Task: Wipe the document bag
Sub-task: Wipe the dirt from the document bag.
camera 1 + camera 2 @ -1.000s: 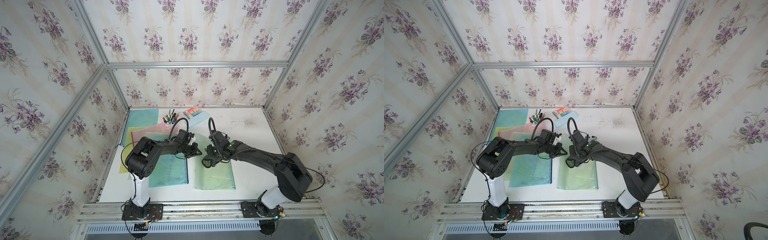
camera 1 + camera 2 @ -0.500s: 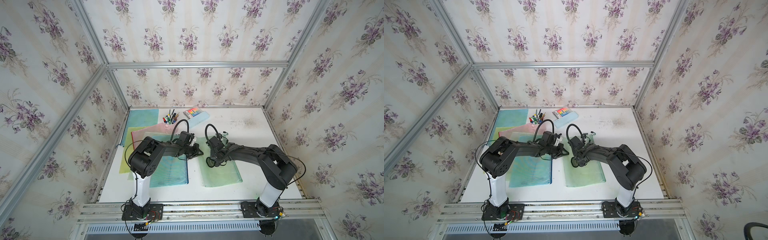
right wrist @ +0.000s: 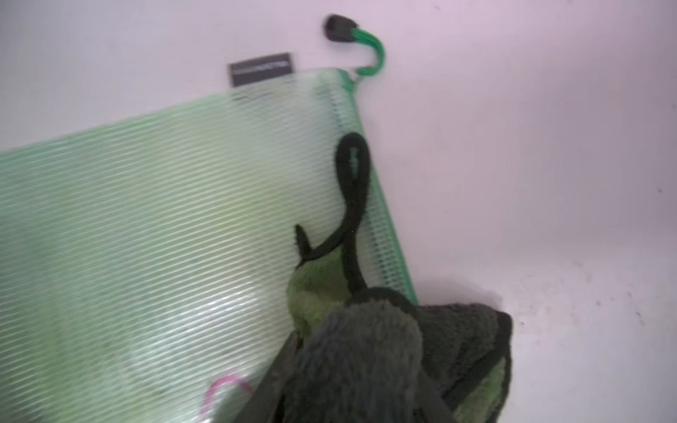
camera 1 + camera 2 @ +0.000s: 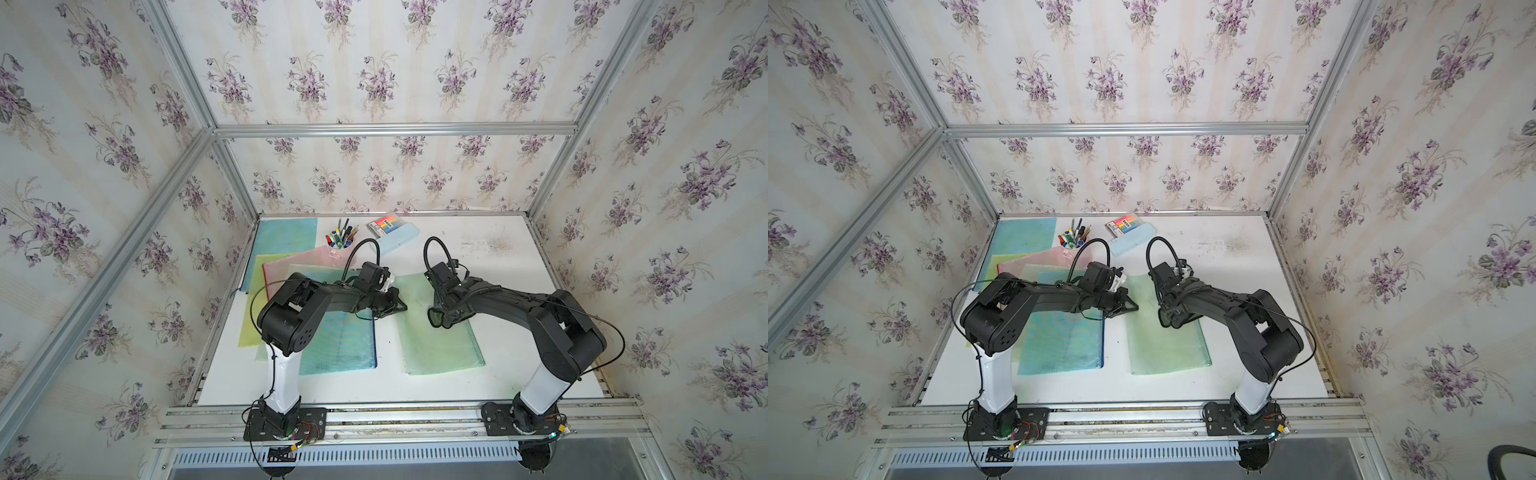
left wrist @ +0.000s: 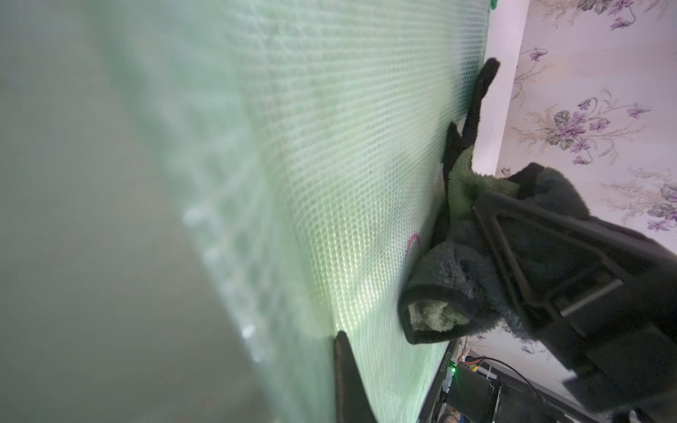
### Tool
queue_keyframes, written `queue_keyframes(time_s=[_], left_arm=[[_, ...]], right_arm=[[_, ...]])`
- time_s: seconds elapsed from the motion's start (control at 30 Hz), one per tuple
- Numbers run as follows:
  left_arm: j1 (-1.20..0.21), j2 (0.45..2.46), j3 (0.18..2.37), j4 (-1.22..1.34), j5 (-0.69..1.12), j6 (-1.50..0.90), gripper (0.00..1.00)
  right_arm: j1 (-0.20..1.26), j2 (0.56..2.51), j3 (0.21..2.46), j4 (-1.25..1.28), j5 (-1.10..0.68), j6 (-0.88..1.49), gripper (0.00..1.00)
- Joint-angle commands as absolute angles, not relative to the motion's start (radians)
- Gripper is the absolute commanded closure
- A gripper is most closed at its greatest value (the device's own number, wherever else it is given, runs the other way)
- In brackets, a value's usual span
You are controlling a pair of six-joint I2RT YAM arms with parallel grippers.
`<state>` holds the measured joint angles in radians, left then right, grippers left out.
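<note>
Gripping the cloth [image 3: 370,344], right pincer [image 4: 445,311] has skewed document bag [image 4: 436,349].

A pen cup [image 4: 340,245] stands near a marker box [image 4: 384,226] at the table's [image 4: 511,249] far edge.

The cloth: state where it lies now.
In both top views the cloth sits mid-table on the green document bag, held by the right gripper; the right wrist view shows it at the bag's zip edge.
</note>
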<state>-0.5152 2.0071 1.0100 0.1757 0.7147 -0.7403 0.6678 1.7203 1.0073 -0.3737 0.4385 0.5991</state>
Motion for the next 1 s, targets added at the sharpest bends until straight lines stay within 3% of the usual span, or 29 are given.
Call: queue_keyframes(time_s=[0.0,0.17,0.3,0.6,0.8,0.97], left_arm=[[-0.515,2.025,1.021,0.143,0.71,-0.726,1.0],[-0.515,2.033,1.03,0.143,0.712,-0.727,1.0],[-0.514,2.028,1.023,0.135,0.714,-0.716,1.0],[-0.51,2.01,1.006,0.12,0.713,-0.695,1.0],[-0.509,2.014,1.012,0.122,0.71,-0.697,1.0],[-0.508,2.028,1.023,0.124,0.721,-0.703,1.0]], right_arm=[[0.781,1.767,1.095,-0.382,0.435,0.559,0.61],[0.85,1.896,1.162,-0.411,0.44,0.608,0.6],[0.76,1.951,1.1,-0.42,0.493,0.636,0.6],[0.6,1.874,1.004,-0.429,0.627,0.62,0.6],[0.759,1.738,1.043,-0.415,0.538,0.597,0.59],[0.824,1.813,1.057,-0.378,0.464,0.647,0.59]])
